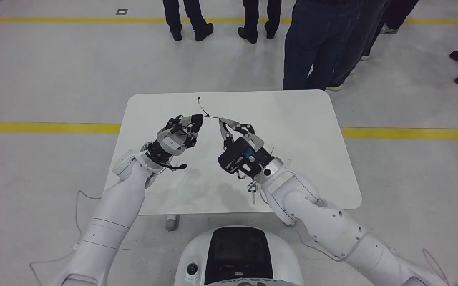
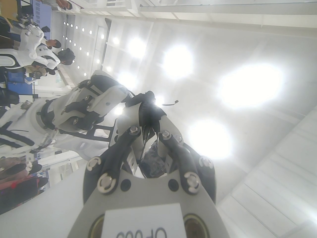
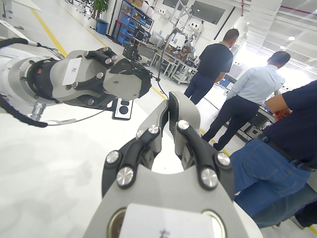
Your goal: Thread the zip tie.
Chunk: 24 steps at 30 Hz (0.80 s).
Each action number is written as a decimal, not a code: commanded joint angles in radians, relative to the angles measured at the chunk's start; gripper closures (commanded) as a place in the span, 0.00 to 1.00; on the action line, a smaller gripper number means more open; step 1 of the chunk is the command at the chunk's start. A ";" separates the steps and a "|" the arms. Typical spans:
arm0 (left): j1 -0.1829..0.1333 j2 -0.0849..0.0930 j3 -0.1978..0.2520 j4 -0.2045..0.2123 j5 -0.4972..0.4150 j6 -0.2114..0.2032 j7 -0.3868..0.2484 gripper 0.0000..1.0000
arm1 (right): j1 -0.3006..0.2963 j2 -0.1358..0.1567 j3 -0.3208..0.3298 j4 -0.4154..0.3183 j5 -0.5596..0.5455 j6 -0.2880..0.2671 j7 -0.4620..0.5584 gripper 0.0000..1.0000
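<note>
Now the zip tie point(image 2: 171, 104) is pinched by the left gripper point(image 1: 195, 122). Beside it, the right gripper point(image 3: 169, 106) is squeezed shut.

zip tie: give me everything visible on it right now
The zip tie is a thin black strap, plastic by its look, held in the air above the white table. It spans between the tips of the left gripper and the right gripper, both shut on it. A short, slightly curved end with a small blocky head sticks out past the left gripper. No closed loop shows.
</note>
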 commanded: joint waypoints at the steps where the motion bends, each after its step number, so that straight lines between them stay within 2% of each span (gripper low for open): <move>1: 0.000 0.000 0.000 0.000 0.000 0.000 0.000 1.00 | -0.003 0.001 0.002 0.000 0.000 0.000 0.000 1.00; 24: 0.000 0.000 0.000 0.000 0.000 0.000 0.000 1.00 | -0.026 0.014 0.020 -0.004 0.000 0.007 0.004 1.00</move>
